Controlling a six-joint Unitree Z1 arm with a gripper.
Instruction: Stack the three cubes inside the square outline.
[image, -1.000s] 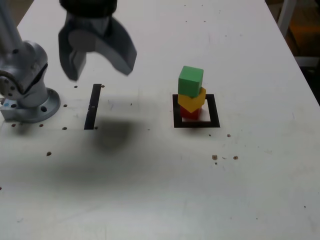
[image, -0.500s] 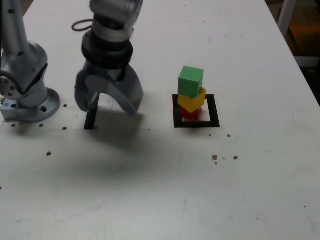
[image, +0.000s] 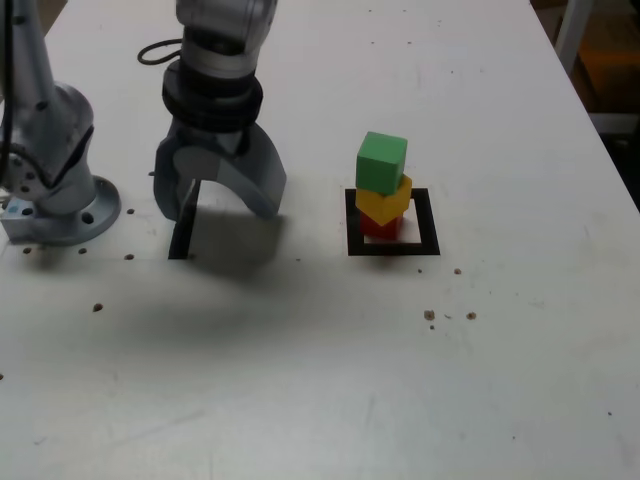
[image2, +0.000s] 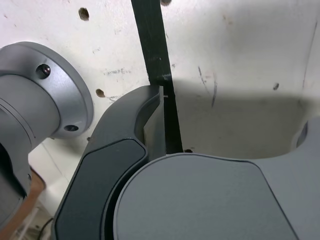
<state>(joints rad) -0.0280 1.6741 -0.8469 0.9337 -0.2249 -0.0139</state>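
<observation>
**Three-cube tower stands in the square; gripper empty and spread wide**

In the exterior view the green cube (image: 382, 162) sits on the yellow cube (image: 385, 200), which sits on the red cube (image: 379, 227), and the whole tower rests inside the black tape square outline (image: 431, 222). The yellow one is turned a little against the others, so its corner juts toward the exterior view's right, and only a sliver of red shows beneath it. Judged from this, the stacking looks done

The gripper (image: 220, 200) hangs well apart from the tower, toward the exterior view's left, pointing down over the straight black tape strip (image: 183, 238) near the arm's base (image: 62, 215). Its jaws are released and splayed, with nothing between them; the wrist view shows one finger (image2: 150, 125) just over the same strip (image2: 150, 35) and bare white table (image: 320, 400) beyond

As to handling, the cubes look like small solid blocks: light, stiff, unlikely to deform or break under a pinch. Their faces appear smooth, so a stack of them probably slides easily when nudged. Each is narrower than the open jaws. If any needed correcting, I would take the top cube alone, across two opposite flat side faces at mid-height, squared to the faces and not the corners. The twisted yellow cube is the likeliest weak point; a sideways bump there could topple the green one
</observation>
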